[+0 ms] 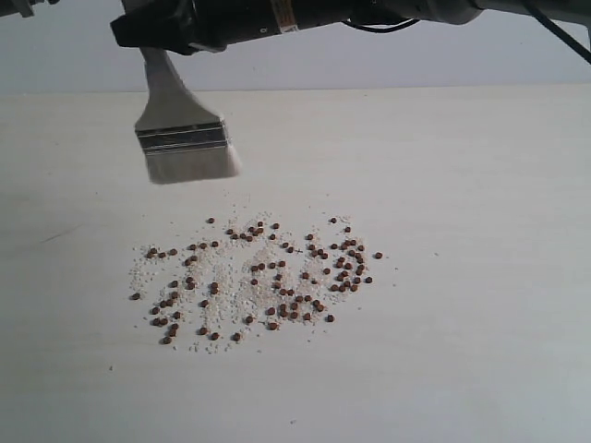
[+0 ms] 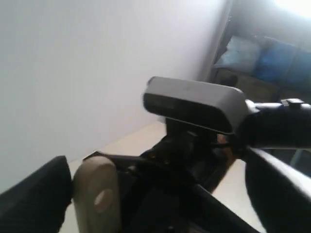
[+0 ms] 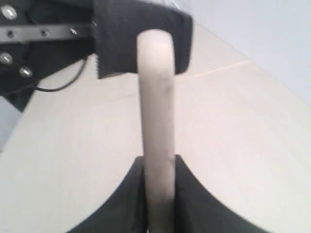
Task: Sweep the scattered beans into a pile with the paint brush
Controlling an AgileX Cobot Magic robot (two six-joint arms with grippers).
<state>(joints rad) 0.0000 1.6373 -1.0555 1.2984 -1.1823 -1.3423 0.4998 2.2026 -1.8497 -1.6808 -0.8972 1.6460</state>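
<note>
The beans point(image 1: 277, 277) lie scattered over the middle of the table, mixed with fine whitish crumbs. The paint brush point(image 1: 182, 137) hangs above the table, behind and to the left of them, with its bristles point(image 1: 191, 164) down and not touching the surface. My right gripper point(image 3: 159, 162) is shut on the pale wooden handle point(image 3: 156, 97); in the exterior view it reaches in across the top point(image 1: 175, 32). My left gripper point(image 2: 155, 167) stands open and wide. The handle's end with the hole point(image 2: 95, 196) sits right beside one of its fingers point(image 2: 34, 199).
The pale table point(image 1: 480, 185) runs to a back edge against a grey wall. The right arm point(image 1: 388, 11) spans the top of the exterior view. Its wrist camera point(image 2: 194, 104) fills the middle of the left wrist view.
</note>
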